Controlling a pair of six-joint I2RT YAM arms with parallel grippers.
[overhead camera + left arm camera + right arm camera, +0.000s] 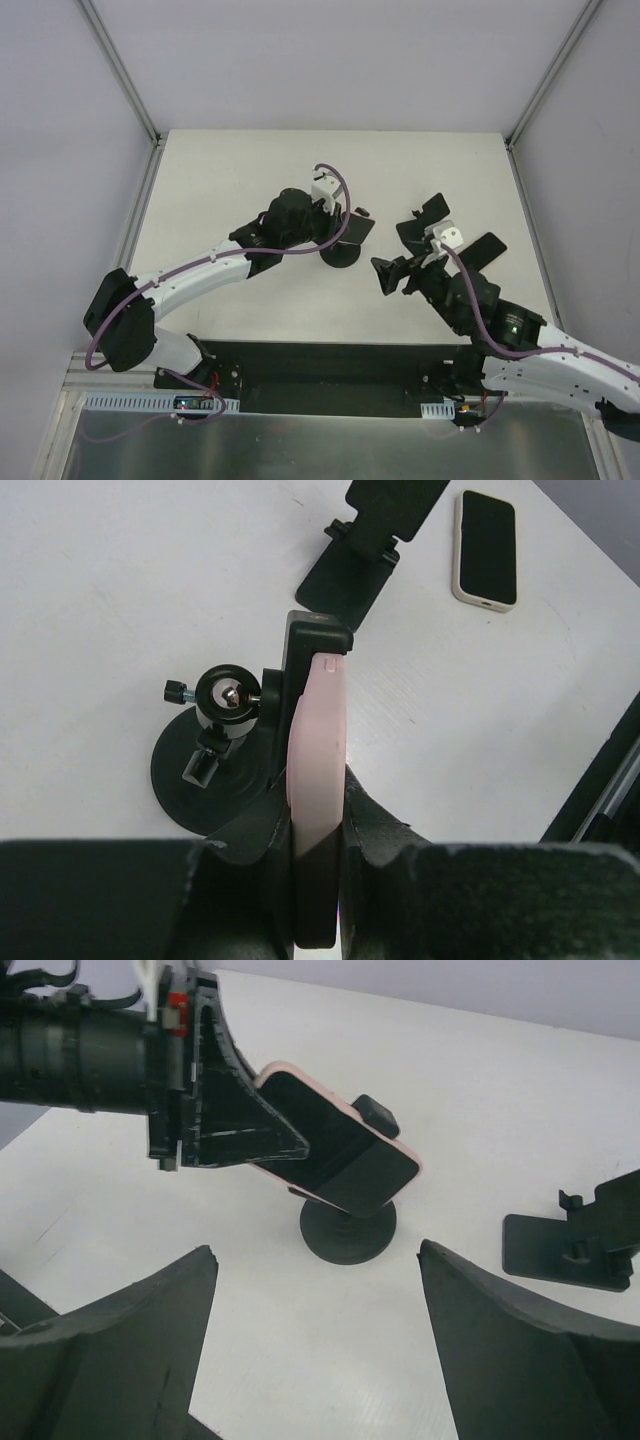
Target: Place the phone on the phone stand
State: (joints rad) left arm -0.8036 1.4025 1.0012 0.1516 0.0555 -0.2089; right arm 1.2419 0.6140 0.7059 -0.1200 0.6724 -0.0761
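At table centre, my left gripper (318, 825) pinches pink phone (318, 730) flat between pads, edge toward camera, tilted so its back can meet cradle of round-base stand (195, 775). Phone sits over stand, ball head at its 9 o'clock; I judge it not yet let go. Right gripper (315, 1252) spread wide, empty, at stand's 3 o'clock, kept clear. Folding stand (345, 575) at 2 o'clock, second phone (486, 548) at 3 o'clock.

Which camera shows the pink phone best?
The right wrist view: the pink phone shows most of its screen. The left wrist view sees only its thin edge. The top view mostly hides it under the left arm.
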